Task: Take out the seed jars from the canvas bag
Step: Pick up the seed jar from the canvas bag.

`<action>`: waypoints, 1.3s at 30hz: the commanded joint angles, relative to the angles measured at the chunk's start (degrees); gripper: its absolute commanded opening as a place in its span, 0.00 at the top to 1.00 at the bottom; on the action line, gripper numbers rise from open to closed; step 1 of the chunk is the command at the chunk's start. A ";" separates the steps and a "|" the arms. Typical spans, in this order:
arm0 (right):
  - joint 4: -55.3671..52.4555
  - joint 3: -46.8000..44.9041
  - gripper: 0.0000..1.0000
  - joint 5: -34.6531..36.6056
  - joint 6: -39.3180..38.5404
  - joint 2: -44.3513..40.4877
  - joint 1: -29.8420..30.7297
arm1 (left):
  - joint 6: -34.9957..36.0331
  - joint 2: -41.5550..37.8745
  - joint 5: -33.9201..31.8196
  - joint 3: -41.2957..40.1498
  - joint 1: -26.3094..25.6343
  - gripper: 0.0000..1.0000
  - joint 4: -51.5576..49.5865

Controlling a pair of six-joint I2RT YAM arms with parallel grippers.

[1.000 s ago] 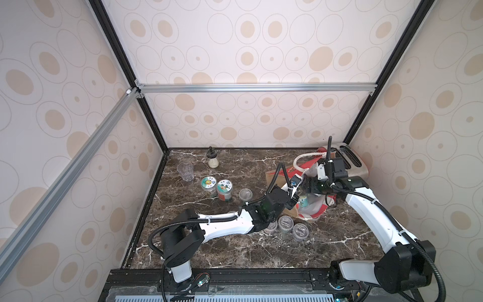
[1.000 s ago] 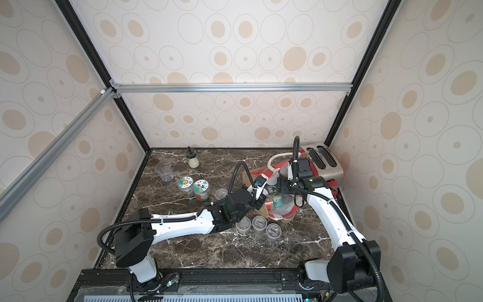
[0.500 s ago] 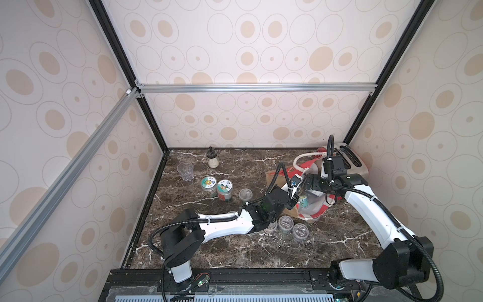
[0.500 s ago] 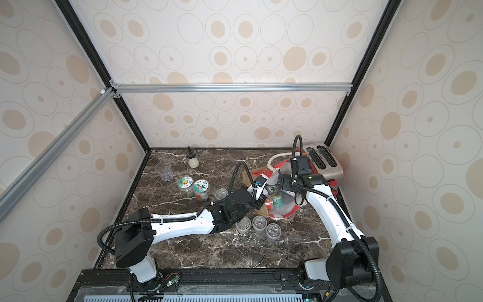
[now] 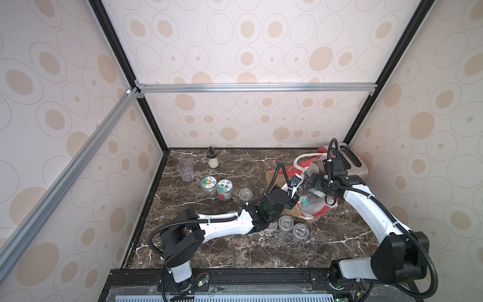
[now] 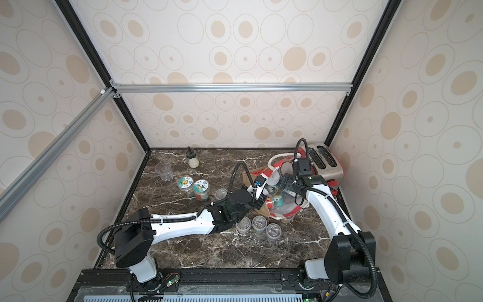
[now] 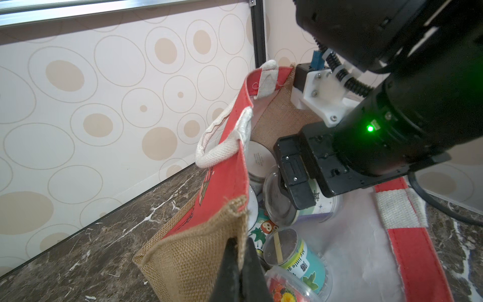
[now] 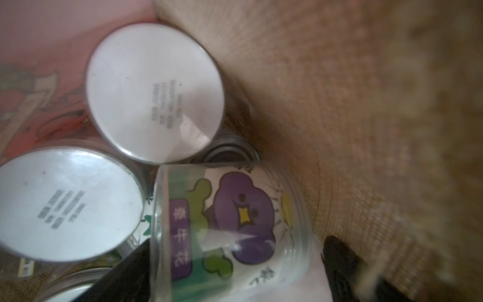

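Down inside the canvas bag (image 7: 224,183), pinched at its jute edge by the closed left gripper (image 7: 239,251), the right gripper (image 5: 311,184) is now spread fully wide, wider than a second ago, around a purple-label seed jar (image 8: 235,222) not gripped yet, so a grab looks lined up.

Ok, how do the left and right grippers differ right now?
The left gripper is shut, pinching the jute edge of the bag; the right gripper is open and grips nothing. The left gripper sits at the bag's rim, while the right gripper reaches down inside it, its jaws on either side of a purple-label jar. Both are working at the same bag.
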 commanded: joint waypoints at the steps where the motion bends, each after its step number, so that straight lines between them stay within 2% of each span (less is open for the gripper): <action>1: 1.79 -1.90 0.00 -2.56 3.31 1.52 -1.51 | 1.27 -2.04 -0.07 0.25 -1.05 1.00 2.49; 7: 7.98 -3.69 0.00 -11.29 3.96 3.53 -1.82 | 1.40 -1.97 -0.20 0.43 -1.10 1.00 2.43; 15: 10.13 -4.05 0.01 -14.30 3.38 3.10 -1.80 | 1.50 -2.10 -0.23 0.43 -1.05 1.00 2.26; 20: 9.67 -3.70 0.12 -14.49 1.82 1.58 -1.82 | 0.66 -2.15 -0.89 0.64 -1.08 1.00 1.94; 23: 9.65 -3.61 0.24 -15.86 0.36 -0.24 -1.80 | -1.40 -2.00 -2.12 2.05 -0.72 1.00 0.18; 27: 10.35 -2.91 0.30 -19.66 -1.85 -3.03 -1.78 | -4.59 -0.25 -1.81 5.83 0.65 1.00 -4.81; 39: 8.19 2.89 0.31 -27.82 -9.13 -11.07 1.00 | -17.55 3.71 5.52 12.40 9.12 0.90 -15.39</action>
